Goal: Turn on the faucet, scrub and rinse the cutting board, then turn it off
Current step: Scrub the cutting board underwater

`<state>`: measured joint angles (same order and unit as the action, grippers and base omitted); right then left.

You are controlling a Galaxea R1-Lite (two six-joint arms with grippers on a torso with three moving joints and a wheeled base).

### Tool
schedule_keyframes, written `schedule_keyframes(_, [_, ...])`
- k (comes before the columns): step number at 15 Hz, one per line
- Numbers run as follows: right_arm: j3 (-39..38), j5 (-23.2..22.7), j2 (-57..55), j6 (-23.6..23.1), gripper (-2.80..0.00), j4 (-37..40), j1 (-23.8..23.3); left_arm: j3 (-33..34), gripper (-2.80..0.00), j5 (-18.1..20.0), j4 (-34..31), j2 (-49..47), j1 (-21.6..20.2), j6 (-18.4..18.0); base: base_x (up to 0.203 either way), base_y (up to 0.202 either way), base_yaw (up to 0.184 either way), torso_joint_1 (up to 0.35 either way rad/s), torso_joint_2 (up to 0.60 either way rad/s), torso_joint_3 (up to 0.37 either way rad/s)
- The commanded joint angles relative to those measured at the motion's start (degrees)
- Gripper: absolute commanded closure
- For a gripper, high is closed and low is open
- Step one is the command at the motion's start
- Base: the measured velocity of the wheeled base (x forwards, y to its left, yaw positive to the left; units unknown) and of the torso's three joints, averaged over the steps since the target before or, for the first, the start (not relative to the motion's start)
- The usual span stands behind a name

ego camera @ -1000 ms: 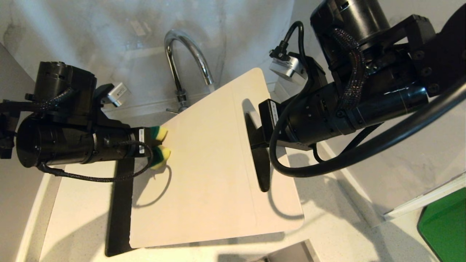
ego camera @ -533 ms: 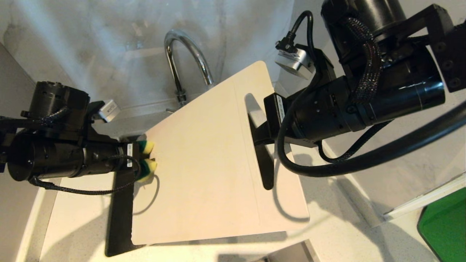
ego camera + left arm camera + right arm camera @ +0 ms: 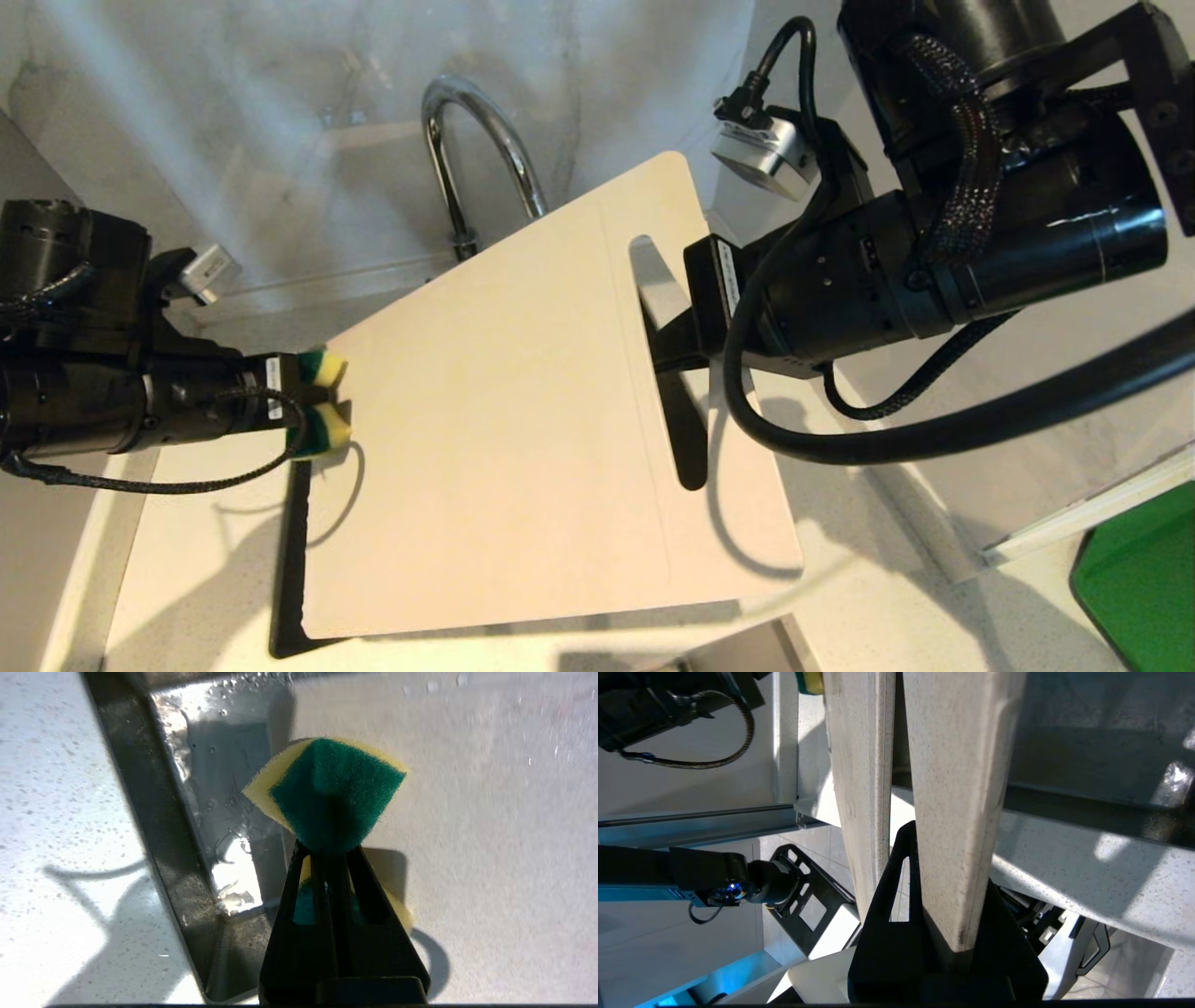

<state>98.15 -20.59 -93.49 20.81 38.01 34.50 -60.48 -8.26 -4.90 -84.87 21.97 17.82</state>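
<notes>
The off-white cutting board (image 3: 523, 420) is held tilted over the sink, its slot handle toward my right arm. My right gripper (image 3: 667, 345) is shut on the strip beside the slot; the right wrist view shows its fingers (image 3: 896, 891) clamping the board (image 3: 957, 765) edge-on. My left gripper (image 3: 322, 401) is shut on a yellow-and-green sponge (image 3: 327, 425), pressed at the board's left edge. In the left wrist view the sponge (image 3: 331, 788) bulges beyond the gripper (image 3: 329, 847), against the board (image 3: 490, 835). The chrome faucet (image 3: 467, 121) arches behind the board, which hides its spout end.
The dark sink (image 3: 224, 812) lies under the board, wet with droplets, its black rim (image 3: 289, 560) showing at the left. White speckled counter (image 3: 187, 579) surrounds it. A green slab (image 3: 1139, 579) lies at the lower right. A pale wall stands close behind the faucet.
My left gripper has moved the sponge leftward, still at the board's left edge. The board's left corner has swung lower and further left. The right arm has barely moved.
</notes>
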Motion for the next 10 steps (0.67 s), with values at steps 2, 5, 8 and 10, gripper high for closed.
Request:
schedule_keyframes(2, [-0.74,0.02,0.5,0.11,0.0,0.31,0.02,-0.25,0.0,-0.08,0.07,1.27,-0.5,0.02,0.0,0.0,0.0,0.0,0.0,0.0])
schedule_keyframes(5, [-1.85,0.02,0.5,0.11,0.0,0.22,0.04,-1.34,0.0,0.03,3.9,2.62,-0.2,0.11,0.0,0.0,0.0,0.0,0.0,0.0])
schedule_keyframes(8, [-1.73,0.02,0.0,0.02,0.0,0.06,0.04,-5.86,0.0,-0.01,1.46,4.89,3.06,0.22,0.0,0.0,0.0,0.0,0.0,0.0])
schedule_keyframes(10, [-1.47,0.02,-0.29,0.02,0.0,0.05,0.04,-9.03,0.0,-0.04,-2.07,5.62,7.16,0.79,0.0,0.0,0.0,0.0,0.0,0.0])
